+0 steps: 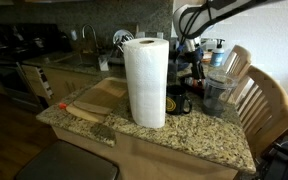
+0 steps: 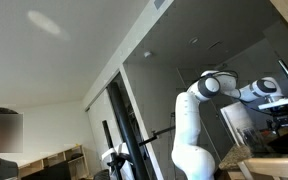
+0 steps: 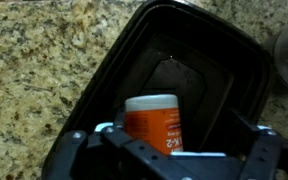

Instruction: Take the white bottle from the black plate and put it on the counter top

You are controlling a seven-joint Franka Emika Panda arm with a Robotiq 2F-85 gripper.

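In the wrist view the white bottle (image 3: 152, 120), with a white cap and an orange label, lies on its side in the black plate (image 3: 114, 70), which rests on the speckled granite counter top (image 3: 34, 70). My gripper (image 3: 169, 152) is open, with its fingers spread wide on either side of the bottle and not touching it. In an exterior view the gripper (image 1: 191, 65) hangs over the black plate (image 1: 180, 104) behind a paper towel roll, and the bottle cannot be made out there. The arm (image 2: 199, 120) also shows in an exterior view.
A tall paper towel roll (image 1: 145, 82) stands on the counter top (image 1: 199, 135). A wooden cutting board (image 1: 96, 97) lies to its left. Bottles and a clear container (image 1: 217, 90) stand close by the plate. Wooden chairs (image 1: 264, 100) are at the counter's right side.
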